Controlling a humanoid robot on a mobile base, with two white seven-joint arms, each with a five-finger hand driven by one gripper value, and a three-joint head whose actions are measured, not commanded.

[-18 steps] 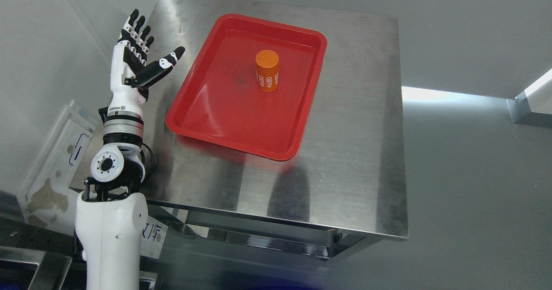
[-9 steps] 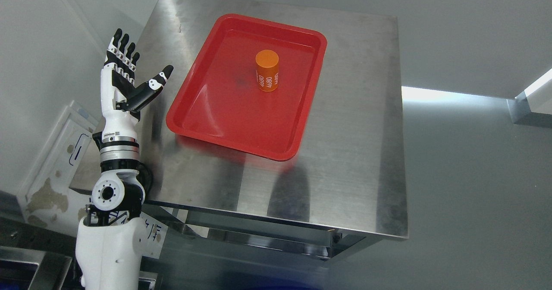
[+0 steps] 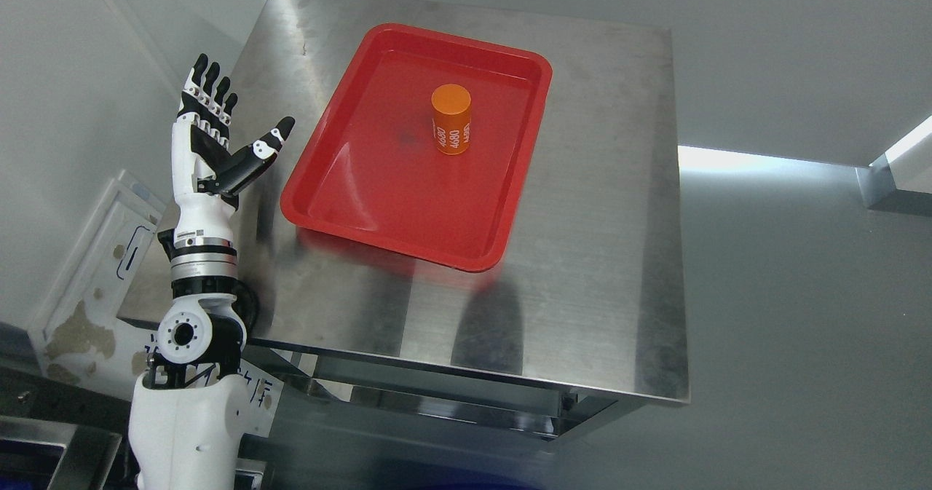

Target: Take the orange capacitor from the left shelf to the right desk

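While standing upright mid red tray [image 3: 510, 206] on steel table [image 3: 604, 271], orange capacitor [image 3: 451, 120] judged rigid, light, smooth-sided, liable to tip; best gripped across cylinder wall. Left hand [image 3: 207, 144] spread, holding nothing, well apart.

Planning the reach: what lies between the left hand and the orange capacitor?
In the head view, only the red tray's rim and bare floor separate left hand from capacitor.

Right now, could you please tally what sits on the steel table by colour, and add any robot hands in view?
Red: 1, the tray
Orange: 1, the capacitor standing upright in the tray
White and black: 1, the left robot hand, open beside the table
Total: 3
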